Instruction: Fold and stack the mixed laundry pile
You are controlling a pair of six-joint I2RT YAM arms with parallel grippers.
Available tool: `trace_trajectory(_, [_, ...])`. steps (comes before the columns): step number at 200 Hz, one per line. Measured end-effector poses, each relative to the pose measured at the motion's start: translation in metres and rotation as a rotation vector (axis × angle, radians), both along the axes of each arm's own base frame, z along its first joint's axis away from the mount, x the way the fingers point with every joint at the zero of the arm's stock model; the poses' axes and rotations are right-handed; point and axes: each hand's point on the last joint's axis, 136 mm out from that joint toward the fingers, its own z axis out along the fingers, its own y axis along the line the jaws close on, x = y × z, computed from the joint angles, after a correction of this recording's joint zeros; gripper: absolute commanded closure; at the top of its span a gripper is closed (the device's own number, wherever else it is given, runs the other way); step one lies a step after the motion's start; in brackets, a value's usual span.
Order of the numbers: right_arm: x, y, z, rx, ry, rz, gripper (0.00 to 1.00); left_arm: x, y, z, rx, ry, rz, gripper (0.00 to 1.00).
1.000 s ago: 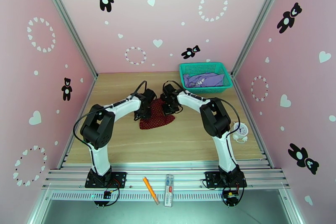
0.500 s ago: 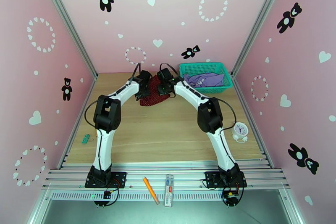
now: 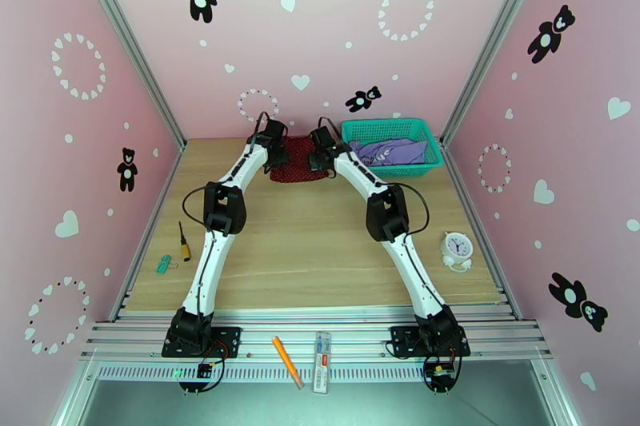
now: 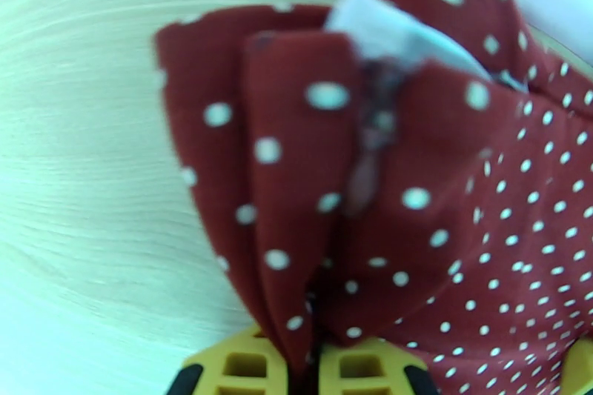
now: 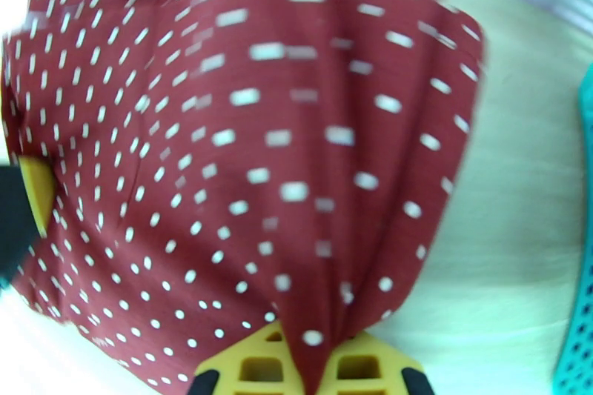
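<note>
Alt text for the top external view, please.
At the far edge of the wooden table, the left tool and right tool are each shut on a dark red dotted cloth between them. Right of it, a teal mesh basket holds a lavender T-shirt; a white alarm clock stands nearer, at right.

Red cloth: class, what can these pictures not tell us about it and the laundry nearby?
- Top view: red cloth corners hidden under left gripper and right gripper.
- Left wrist: its pale tag blurred, unreadable.
- Right wrist: dots smeared by blur; basket cut by the edge.
- Top view: T-shirt print too small.
</note>
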Motion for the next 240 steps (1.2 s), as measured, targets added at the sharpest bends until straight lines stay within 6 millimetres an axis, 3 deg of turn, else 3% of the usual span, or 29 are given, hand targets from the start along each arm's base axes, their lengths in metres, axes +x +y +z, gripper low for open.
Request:
trace_trajectory(46, [0.0,-0.008,-0.028,0.017,0.061,-0.026,0.7,0.0,0.003,-0.013,-0.038,0.029,0.009,0.29])
trace_trajectory(69, [0.0,-0.011,-0.03,0.018,0.069,-0.029,0.56,0.005,0.012,-0.016,-0.05,0.028,0.033,0.11])
trace_trajectory(86, [0.001,-0.012,-0.03,0.025,0.071,-0.036,0.46,0.009,0.015,-0.014,-0.058,0.018,0.032,0.02])
trace_trajectory(122, [0.002,-0.014,-0.028,0.01,0.064,-0.017,0.27,0.015,0.017,-0.006,-0.078,-0.007,0.029,0.02])
trace_trajectory(150, [0.003,-0.013,-0.013,0.006,0.041,0.003,0.21,0.023,0.014,0.015,-0.087,-0.061,0.016,0.02])
trace_trajectory(169, [0.004,-0.012,0.015,0.016,0.004,0.017,0.21,0.028,0.014,0.05,-0.098,-0.126,0.007,0.02])
trace_trajectory(191, [0.004,-0.012,0.068,0.042,-0.074,0.032,0.21,0.027,0.013,0.115,-0.118,-0.23,-0.006,0.02])
trace_trajectory(216, [-0.004,-0.018,0.147,0.067,-0.185,0.041,0.13,0.011,0.014,0.219,-0.167,-0.392,-0.024,0.02])
trace_trajectory(240, [-0.02,-0.042,0.22,0.05,-0.286,0.009,0.1,-0.027,0.02,0.321,-0.207,-0.546,-0.039,0.02])
